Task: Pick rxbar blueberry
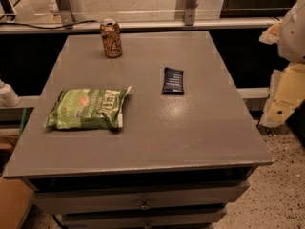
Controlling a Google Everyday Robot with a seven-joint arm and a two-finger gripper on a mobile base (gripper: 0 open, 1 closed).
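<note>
On the table top, right of middle: the rxbar blueberry [173,80] is laid flat, a small dark navy wrapper with its long side running roughly away from the camera. It's sat on its own, well apart from everything else.
Bar writing: a few faint white text lines are printed across the wrapper, but no actual word can be read off them.
Gripper: the gripper [282,103] is parked off the table's right edge, seen as cream-coloured parts hung under a rounded white arm shell [294,27]. It's kept well apart from the bar. Open or closed, honestly can't be told.
Chip bag: a big green chip bag [88,109] is laid flat on the left half of the table, long side running left to right, with a white seam at its right end.
Bag writing: pale block letters are printed near the top right, possibly "KETTLE", though that can't be read for sure. A reddish round badge is seen left of them.
Can: a brown-gold drink can [111,38] is stood upright near the back edge, left of middle, with its silver top showing. A light triangular emblem is printed on the front; no text can be read.
Table: everything is carried by a grey table [157,142] with two drawers [143,197] underneath, each fitted with a small knob.
Behind: a pale rail [143,25] is run along the back edge.
Floor: speckled flooring [281,190] is seen at lower right.
</note>
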